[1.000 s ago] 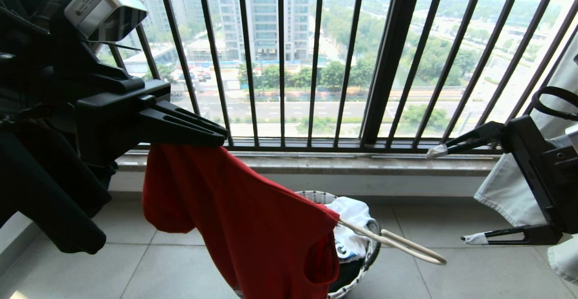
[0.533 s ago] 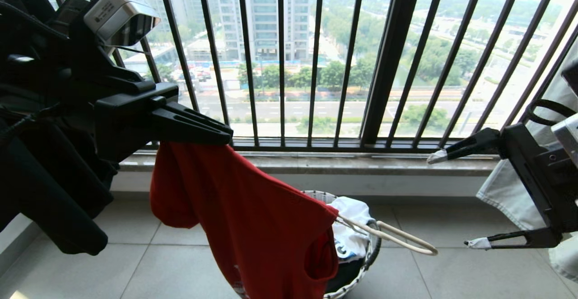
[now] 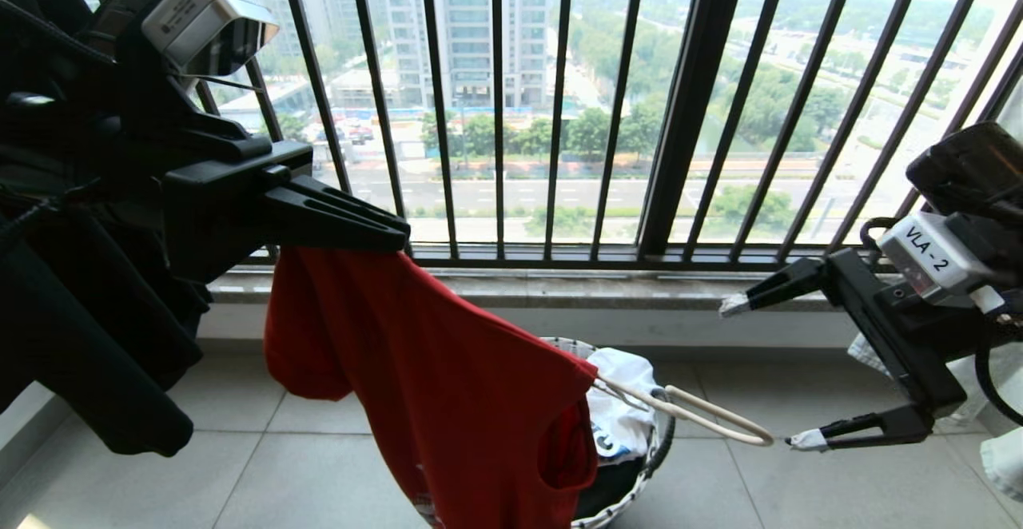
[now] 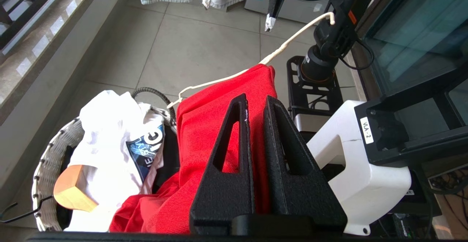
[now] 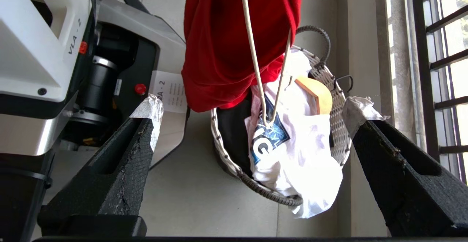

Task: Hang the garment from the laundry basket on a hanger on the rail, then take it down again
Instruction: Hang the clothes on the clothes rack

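Observation:
The red garment (image 3: pixel 447 401) hangs from my left gripper (image 3: pixel 396 241), which is shut on its upper edge at the left, over the floor. In the left wrist view the cloth (image 4: pixel 204 125) is pinched between the fingers of the left gripper (image 4: pixel 256 101). The thin off-white hanger (image 3: pixel 703 421) sticks out of the garment to the right, above the laundry basket (image 3: pixel 660 441). My right gripper (image 3: pixel 767 371) stands wide open just right of the hanger's end, its lower fingertip close beside it. Seen from the right wrist, the hanger (image 5: pixel 248 33) lies ahead of that gripper (image 5: pixel 254 106). The rail is out of view.
The basket (image 5: pixel 223 150) holds a white printed garment (image 5: pixel 303 150), a dark garment and a tan wooden hanger (image 5: pixel 318 95). Black window bars (image 3: pixel 687 105) and a stone sill (image 3: pixel 559 289) run behind. Dark clothes (image 3: pixel 88 353) hang at the left, pale cloth at the right edge.
My right gripper has moved down and turned, so its open fingers now stand next to the hanger's end. The hanger's end has risen a little. The left gripper has barely shifted.

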Motion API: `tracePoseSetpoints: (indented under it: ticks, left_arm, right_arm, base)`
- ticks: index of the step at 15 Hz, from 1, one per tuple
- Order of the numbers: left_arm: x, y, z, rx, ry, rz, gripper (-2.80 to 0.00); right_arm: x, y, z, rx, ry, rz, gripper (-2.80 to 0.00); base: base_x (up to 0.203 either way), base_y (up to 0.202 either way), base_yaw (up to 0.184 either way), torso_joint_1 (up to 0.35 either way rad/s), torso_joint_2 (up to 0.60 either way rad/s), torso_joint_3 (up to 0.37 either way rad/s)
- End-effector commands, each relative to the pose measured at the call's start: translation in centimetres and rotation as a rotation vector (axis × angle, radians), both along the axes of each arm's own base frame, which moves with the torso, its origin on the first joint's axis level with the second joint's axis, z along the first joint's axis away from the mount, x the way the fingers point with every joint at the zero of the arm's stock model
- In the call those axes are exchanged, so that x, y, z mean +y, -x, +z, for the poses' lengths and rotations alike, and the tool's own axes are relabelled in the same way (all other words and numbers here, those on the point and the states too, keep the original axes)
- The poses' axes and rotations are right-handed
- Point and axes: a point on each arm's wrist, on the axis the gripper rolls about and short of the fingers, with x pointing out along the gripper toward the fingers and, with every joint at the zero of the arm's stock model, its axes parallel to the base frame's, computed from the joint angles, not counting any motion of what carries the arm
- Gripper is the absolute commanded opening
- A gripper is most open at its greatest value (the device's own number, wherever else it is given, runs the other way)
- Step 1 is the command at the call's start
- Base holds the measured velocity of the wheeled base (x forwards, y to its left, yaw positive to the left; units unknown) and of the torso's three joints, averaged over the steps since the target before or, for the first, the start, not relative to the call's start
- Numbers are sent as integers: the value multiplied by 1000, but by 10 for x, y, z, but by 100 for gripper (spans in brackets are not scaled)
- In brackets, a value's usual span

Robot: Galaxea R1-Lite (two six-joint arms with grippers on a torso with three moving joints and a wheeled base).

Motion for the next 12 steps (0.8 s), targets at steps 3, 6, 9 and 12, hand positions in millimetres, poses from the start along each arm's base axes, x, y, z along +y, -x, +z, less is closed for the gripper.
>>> tracePoseSetpoints:
  ticks: [3, 6, 9, 12]
  left_arm:
    - [2, -1, 1, -12, 7, 2, -280]
    - [2, -1, 1, -16, 8, 4, -280]
    - [6, -2, 2, -18, 9, 21, -280]
    - [7, -2, 2, -17, 13, 19, -280]
  right_arm:
    - [5, -23, -20, 89, -3, -6, 0]
    - [-5, -22, -15, 63, -26, -47, -280]
    - [-22, -22, -16, 64, -35, -101, -280]
    - [-52, -34, -42, 215, -115, -175, -280]
  base:
    - [0, 0, 0, 0, 0, 0]
    - [0, 0, 0, 0, 0, 0]
    - [0, 0, 0, 0, 0, 0]
    - [0, 0, 0, 0, 0, 0]
